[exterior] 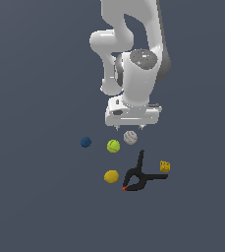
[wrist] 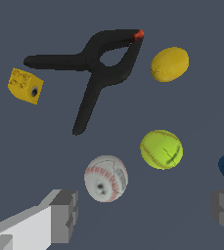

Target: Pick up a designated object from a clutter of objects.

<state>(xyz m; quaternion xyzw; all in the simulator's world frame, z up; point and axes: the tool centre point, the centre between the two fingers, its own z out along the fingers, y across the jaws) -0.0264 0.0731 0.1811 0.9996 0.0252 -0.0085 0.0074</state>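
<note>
Baseball sits just off-centre between open end effector fingers, nearer one finger, tennis ball just beside it.

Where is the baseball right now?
In the exterior view, the baseball lies just below the gripper, immediately right of the yellow-green ball.

**Flat, even sim lighting, sharp frames**

Both views evenly lit, mid-dim, against a uniform dark blue-grey ground. No cast shadows under any object. Soft shading only: the white arm is bright on top and greyer on its sides. No glare, no motion blur, no visible edge distortion. Exterior view is coarse, small items pixelated. Wrist view is crisp; baseball stitching readable.
</note>
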